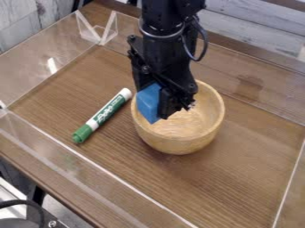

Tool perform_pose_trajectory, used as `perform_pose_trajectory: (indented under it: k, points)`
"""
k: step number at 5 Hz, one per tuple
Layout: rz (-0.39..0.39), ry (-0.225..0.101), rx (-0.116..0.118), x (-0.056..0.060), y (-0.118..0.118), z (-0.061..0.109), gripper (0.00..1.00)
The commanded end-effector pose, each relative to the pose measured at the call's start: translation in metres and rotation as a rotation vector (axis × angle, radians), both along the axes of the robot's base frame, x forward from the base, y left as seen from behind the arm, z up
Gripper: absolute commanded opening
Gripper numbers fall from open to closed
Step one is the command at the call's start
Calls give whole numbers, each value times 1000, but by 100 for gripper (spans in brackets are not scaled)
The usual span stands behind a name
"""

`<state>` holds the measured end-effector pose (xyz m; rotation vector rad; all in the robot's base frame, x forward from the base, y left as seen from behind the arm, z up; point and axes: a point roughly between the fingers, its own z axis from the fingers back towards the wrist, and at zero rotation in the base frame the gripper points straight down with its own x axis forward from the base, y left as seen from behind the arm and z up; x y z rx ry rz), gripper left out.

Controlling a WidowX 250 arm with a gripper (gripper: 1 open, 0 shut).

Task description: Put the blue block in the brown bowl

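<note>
The black gripper [158, 100] hangs over the left side of the brown bowl [197, 132], shut on the blue block [148, 103]. The block is light blue and sits between the fingers just above the bowl's left rim, partly inside its mouth. Round, light-brown and wooden, the bowl stands on the wood-grain table right of centre. The arm hides the bowl's far rim.
A green-and-white marker [102, 116] lies on the table left of the bowl. Clear acrylic walls [48, 62] fence the wooden surface on all sides. A clear triangular stand [95, 31] is at the back left.
</note>
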<state>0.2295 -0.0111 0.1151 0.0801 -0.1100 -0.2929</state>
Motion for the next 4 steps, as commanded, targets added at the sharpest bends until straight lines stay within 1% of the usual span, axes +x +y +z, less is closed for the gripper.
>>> perform_pose_trajectory:
  k: [1, 4]
  points:
    - [28, -44, -14, 3, 3, 10, 100]
    - [53, -37, -22, 0, 8, 17, 100]
